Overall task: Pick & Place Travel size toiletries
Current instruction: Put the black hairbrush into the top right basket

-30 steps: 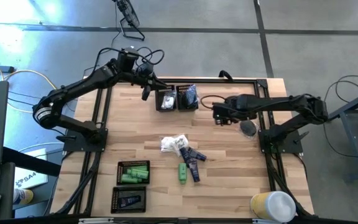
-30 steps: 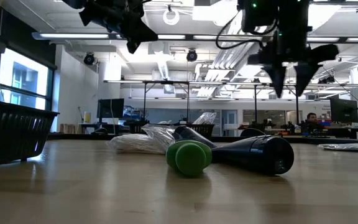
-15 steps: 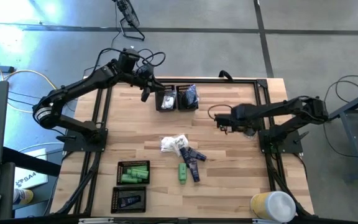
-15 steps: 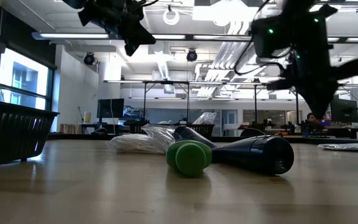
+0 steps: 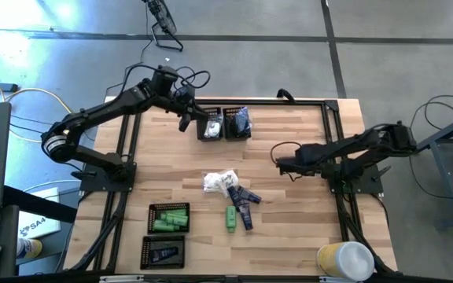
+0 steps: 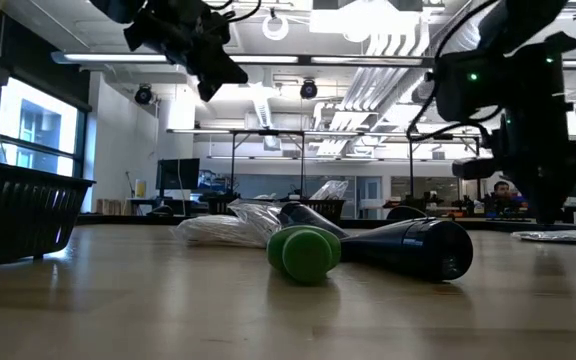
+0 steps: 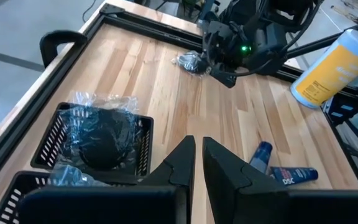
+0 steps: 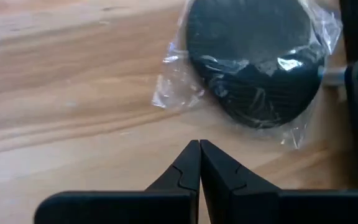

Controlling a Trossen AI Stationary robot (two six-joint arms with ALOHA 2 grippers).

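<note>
1. The right gripper (image 8: 199,163) is pressed fully shut with nothing between its fingers, above bare wood at the table's right side.
2. Just beyond its tips lies a dark round piece in a clear crinkly bag (image 8: 253,59), flat on the wooden table (image 5: 289,212).
3. The left gripper (image 7: 197,163), nearly shut and empty, hovers by the black mesh tray (image 7: 55,140) holding another bagged dark piece.
4. A green tube, navy tubes and a white packet lie mid-table.
</note>
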